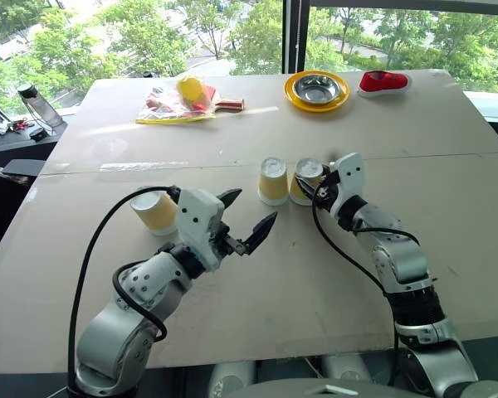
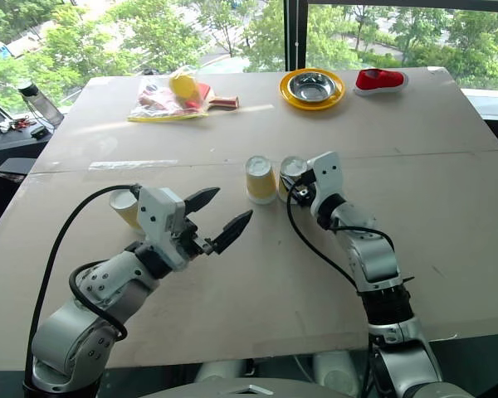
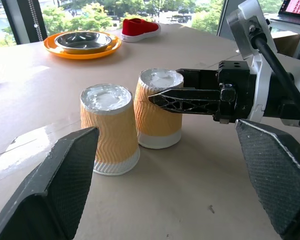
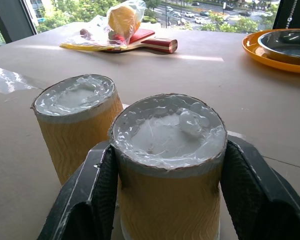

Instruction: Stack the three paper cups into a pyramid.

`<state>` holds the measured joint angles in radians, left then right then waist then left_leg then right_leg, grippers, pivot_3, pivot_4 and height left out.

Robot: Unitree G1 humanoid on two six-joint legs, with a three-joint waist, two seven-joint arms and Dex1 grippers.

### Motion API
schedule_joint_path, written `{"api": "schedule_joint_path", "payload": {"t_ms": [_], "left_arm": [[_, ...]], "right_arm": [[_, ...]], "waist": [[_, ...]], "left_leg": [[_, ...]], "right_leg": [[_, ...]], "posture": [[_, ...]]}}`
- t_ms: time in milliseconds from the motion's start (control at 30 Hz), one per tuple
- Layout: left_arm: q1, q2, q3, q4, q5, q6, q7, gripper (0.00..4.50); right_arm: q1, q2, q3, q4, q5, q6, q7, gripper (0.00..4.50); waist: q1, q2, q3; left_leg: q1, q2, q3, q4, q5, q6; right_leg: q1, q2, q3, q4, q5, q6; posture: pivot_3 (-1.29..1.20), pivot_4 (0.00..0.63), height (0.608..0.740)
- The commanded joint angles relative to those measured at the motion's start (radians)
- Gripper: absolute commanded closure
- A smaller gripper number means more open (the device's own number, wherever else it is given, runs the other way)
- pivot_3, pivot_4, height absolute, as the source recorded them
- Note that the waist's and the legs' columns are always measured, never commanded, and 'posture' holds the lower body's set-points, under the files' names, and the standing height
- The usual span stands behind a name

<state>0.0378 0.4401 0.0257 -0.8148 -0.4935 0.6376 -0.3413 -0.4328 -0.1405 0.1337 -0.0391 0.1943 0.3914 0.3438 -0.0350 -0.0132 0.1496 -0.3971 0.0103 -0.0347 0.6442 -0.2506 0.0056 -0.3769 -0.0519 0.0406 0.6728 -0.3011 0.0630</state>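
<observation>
Head pair: high up, tilted down over the worktop (image 1: pixel 315 274), windows far.
Left wrist: low, close, facing right across two paper cups (image 3: pixel 110 130).
Right wrist: lower still, jammed against one cup (image 4: pixel 167 165).
Shared: those cups, and the far plate (image 3: pixel 82 47).

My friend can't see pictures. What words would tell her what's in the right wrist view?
The right tool grips an upside-down paper cup between its two black fingers, with a second upside-down cup standing close beside it on the table. Behind them lie a bagged paddle and an orange plate.
</observation>
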Motion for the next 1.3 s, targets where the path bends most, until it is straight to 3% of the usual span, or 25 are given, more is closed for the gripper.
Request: {"api": "schedule_joint_path", "payload": {"t_ms": [33,233,267,367,400,633,900,1133,1300], "left_arm": [[-0.015,0.0,-0.006,-0.044,-0.002,0.006,0.014,0.0],[-0.021,0.003,0.001,-0.022,-0.005,-0.004,0.004,0.0],[-0.018,0.004,0.001,-0.017,-0.003,-0.01,0.0,0.0],[-0.009,0.004,0.005,-0.004,0.001,-0.026,-0.01,0.0],[-0.006,0.002,0.008,0.0,0.002,-0.031,-0.011,0.0],[0.031,-0.004,0.002,0.018,0.024,-0.089,-0.023,0.0],[0.239,-0.095,0.055,0.005,0.141,-0.309,0.032,0.0],[0.396,-0.225,0.162,0.11,0.267,-0.507,0.139,0.0],[0.368,-0.241,0.2,0.222,0.342,-0.579,0.179,0.0]], "right_arm": [[-0.038,0.012,0.002,0.019,-0.022,-0.056,0.006,2.35],[-0.052,0.021,0.002,0.053,-0.038,-0.092,0.009,2.35],[-0.051,0.023,0.001,0.052,-0.037,-0.091,0.011,1.35],[-0.043,0.022,-0.001,0.039,-0.032,-0.084,0.018,0.17],[-0.04,0.021,-0.002,0.034,-0.03,-0.082,0.02,0.06],[0.003,-0.009,-0.028,-0.027,-0.012,-0.094,0.045,0.06],[0.234,-0.19,-0.108,-0.304,0.097,-0.007,0.171,0.06],[0.439,-0.343,-0.174,-0.468,0.337,0.011,0.438,0.06],[0.471,-0.378,-0.173,-0.515,0.448,-0.013,0.563,0.06]], "waist": [[-0.001,0.0,0.0],[-0.003,0.0,0.0],[-0.003,0.0,0.0],[-0.003,0.0,0.0],[-0.003,0.0,0.0],[-0.003,0.0,0.0],[0.002,0.0,0.0],[0.003,0.0,0.0],[0.005,-0.002,0.0]], "left_leg": [[0.0,0.0,0.0,0.0,0.0,0.0],[0.0,0.0,0.0,0.0,0.0,0.0],[0.0,0.0,0.0,0.0,0.0,0.0],[0.0,0.0,0.0,0.0,0.0,0.0],[0.0,0.0,0.0,0.0,0.0,0.0],[0.0,0.0,0.0,0.0,0.0,0.0],[-0.001,0.001,0.0,-0.003,0.0,0.0],[0.0,0.001,0.0,-0.003,0.0,0.0],[0.0,0.0,0.0,-0.003,0.0,0.001]], "right_leg": [[0.0,0.0,0.0,0.0,0.0,0.0],[0.0,0.0,0.0,0.0,0.0,0.0],[0.0,0.0,0.0,0.0,0.0,0.0],[0.0,0.0,0.0,0.0,0.0,0.0],[0.0,0.0,0.0,0.0,0.0,0.0],[0.0,0.0,0.0,0.0,0.0,0.0],[0.0,-0.002,0.0,-0.005,0.0,0.0],[0.002,-0.002,0.0,-0.006,0.0,0.0],[0.003,-0.001,-0.001,-0.007,0.0,0.0]], "posture": [[0.0,0.15,0.74],[0.0,0.15,0.74],[0.0,0.15,0.74],[0.0,0.15,0.74],[0.0,0.15,0.74],[0.0,0.15,0.74],[0.0,0.15,0.74],[0.0,0.15,0.74],[0.0,0.15,0.74]]}}
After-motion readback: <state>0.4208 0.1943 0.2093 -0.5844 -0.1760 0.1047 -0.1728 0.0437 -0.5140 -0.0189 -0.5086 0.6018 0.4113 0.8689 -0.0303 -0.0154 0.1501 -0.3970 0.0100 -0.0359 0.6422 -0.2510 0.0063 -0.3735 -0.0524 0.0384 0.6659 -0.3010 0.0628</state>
